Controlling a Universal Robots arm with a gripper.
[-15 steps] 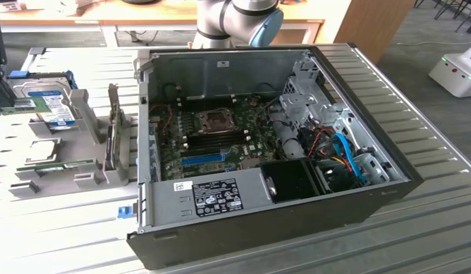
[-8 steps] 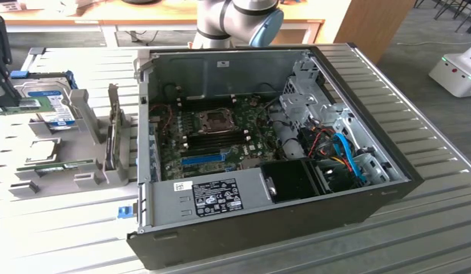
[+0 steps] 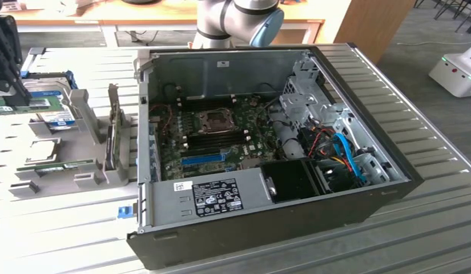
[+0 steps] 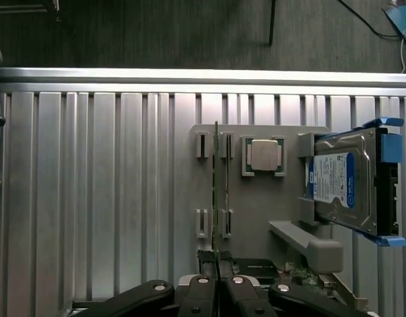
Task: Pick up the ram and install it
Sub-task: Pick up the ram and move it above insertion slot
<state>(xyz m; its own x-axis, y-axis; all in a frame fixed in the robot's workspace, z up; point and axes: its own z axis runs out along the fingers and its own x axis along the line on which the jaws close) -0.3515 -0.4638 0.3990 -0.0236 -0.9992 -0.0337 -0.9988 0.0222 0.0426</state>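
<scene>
**Exterior view:** I am seeing the gripper (image 3: 20, 95) hanging at the exterior view's far left, over the gray fixture (image 3: 83, 123). The ram (image 3: 29, 104) is sitting directly under its fingers. Both are standing well apart from the open computer case (image 3: 258, 228) toward the exterior view's right.

**Wrist view:** I am observing the fingers (image 4: 237, 297) clenching the ram (image 4: 216, 191). It is showing edge-on and running over the fixture (image 4: 255, 211) between the slot posts. A processor chip (image 4: 265, 155) and the hard drive (image 4: 344, 185) are lying beside it.

Open computer case (image 3: 258, 225), hard drive (image 4: 341, 185)
</scene>
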